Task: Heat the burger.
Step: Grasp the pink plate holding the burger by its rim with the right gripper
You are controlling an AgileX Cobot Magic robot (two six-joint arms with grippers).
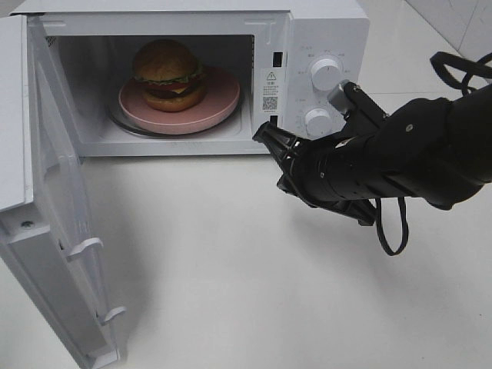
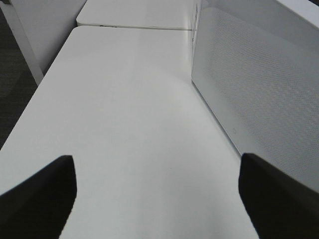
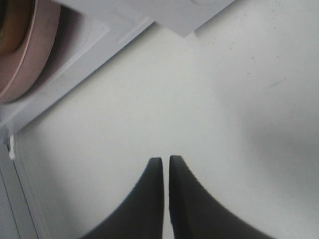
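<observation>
**Burger waits in open microwave, robot's right gripper at the sill**

Nearest the high camera, the oven's door [image 1: 54, 231] stands wide open on the left, with its inner face turned toward the bare white table [image 1: 231, 292]. Farther back on the right, the black right arm [image 1: 415, 154] stretches toward the front of the oven. The right gripper [image 1: 264, 132] is just off the lower right corner of the opening, beneath a small printed sticker [image 1: 270, 91]. Its wrist camera shows the two dark fingers [image 3: 149, 199] drawn almost together, with only a sliver of table between them and nothing held.

The left gripper [image 2: 158, 199] is out of the high camera's sight. Its own wrist camera shows its fingertips [image 2: 45, 194] spread wide over the tabletop, gripping nothing, beside a white dotted panel [image 2: 259, 89].

Just behind the right gripper, two white knobs [image 1: 326, 74] sit one above the other on the control face of the microwave [image 1: 323, 23]. Deepest in the scene, inside the white cavity, the burger [image 1: 169, 69] rests upright on a round pink plate [image 1: 219, 108]. Lettuce, tomato and cheese show between the halves of its glossy brown bun. The plate sits on the glass turntable [image 1: 123, 123], and the right wrist camera catches its rim at the edge of the picture
</observation>
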